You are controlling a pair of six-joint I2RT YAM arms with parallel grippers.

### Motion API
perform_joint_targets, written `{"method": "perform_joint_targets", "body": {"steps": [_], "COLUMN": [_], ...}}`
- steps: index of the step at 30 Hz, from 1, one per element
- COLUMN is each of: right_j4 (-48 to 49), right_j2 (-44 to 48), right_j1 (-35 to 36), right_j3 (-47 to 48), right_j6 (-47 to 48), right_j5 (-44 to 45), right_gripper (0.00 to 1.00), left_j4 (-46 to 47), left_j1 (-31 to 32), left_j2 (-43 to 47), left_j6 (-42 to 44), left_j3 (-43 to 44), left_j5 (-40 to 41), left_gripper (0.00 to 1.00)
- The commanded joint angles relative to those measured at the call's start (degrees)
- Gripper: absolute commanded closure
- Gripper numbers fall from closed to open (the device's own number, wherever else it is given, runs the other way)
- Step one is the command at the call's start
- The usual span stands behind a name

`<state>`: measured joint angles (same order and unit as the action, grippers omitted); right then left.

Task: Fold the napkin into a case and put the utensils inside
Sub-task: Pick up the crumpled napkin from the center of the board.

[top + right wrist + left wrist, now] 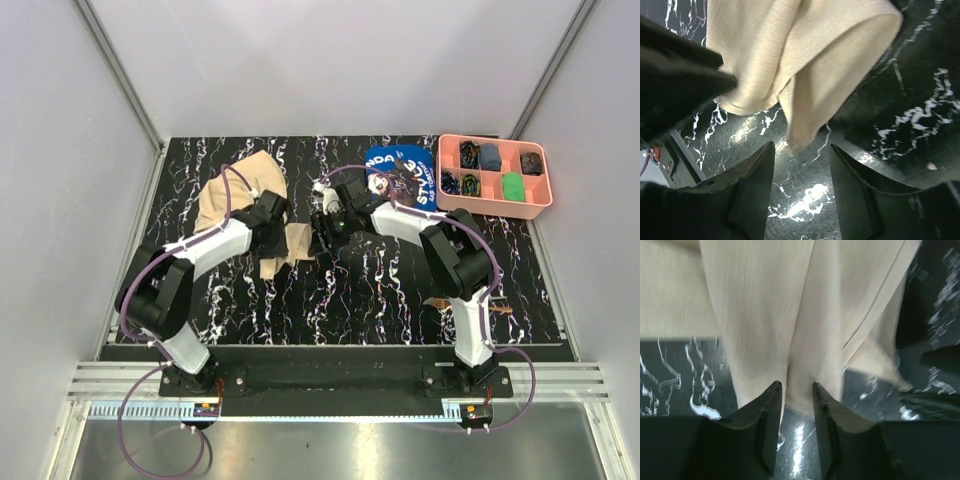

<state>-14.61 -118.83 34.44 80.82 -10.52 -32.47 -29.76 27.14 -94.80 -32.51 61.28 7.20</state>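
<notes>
In the overhead view the napkin (232,198) lies bunched in the upper left part of the black, white-veined surface (380,290). Its bulk is crumpled toward the far left corner, and a narrower flap trails toward the middle of the frame. The left arm (200,255) comes up from the lower left and reaches over the cloth's right edge. Its wrist view shows the left claw (796,387) with its two dark fingers almost together and a hanging fold of the beige fabric loose beyond the tips. Pleats of cloth fill the upper part of that frame, and the glossy surface shows below the fold.

Just to the right, near the centre of the overhead view, the right claw (801,146) faces the left one, with the flap between the two. In its own view the fingers stand well apart, gripping nothing. A pointed corner of the napkin hangs just above the gap, and a blurred dark shape at the left edge of that frame sits against the cloth. The right arm (455,262) bends back from there to the lower right.

Further right, at the far edge, a blue printed cloth (402,172) lies flat. Just beside it, in the upper right, a pink compartment tray (495,209) holds small dark items (469,153) and a green piece (513,187).
</notes>
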Motion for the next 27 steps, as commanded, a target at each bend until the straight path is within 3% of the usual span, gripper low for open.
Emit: {"method": "perform_joint_targets", "body": {"steps": [1,8,22,27], "right_j4": [-0.42,-0.51,-0.51,-0.51], "right_j2": [-0.61,-3.08,-4.75,-5.45], "right_j1": [1.25,1.86,2.13,2.13], "right_j3": [2.59,4.61,5.84,6.63], "right_j6": [2.44,2.09,1.73,1.56], "right_j5": [-1.28,-2.42,-1.98,-1.81], "right_gripper": [0.42,0.45,0.53,0.67], "left_j4": [-0.13,1.54,1.72,1.19], "left_j1": [3.18,5.91,6.0,6.0], "left_j2": [7.69,13.33,4.55,4.89], "left_j6": [-2.64,-4.75,-2.91,-2.73], "left_j3": [-7.12,-14.95,-10.65,-9.6], "left_j5": [6.15,8.09,12.22,14.86], "left_gripper": [0.59,0.58,0.61,0.8]}}
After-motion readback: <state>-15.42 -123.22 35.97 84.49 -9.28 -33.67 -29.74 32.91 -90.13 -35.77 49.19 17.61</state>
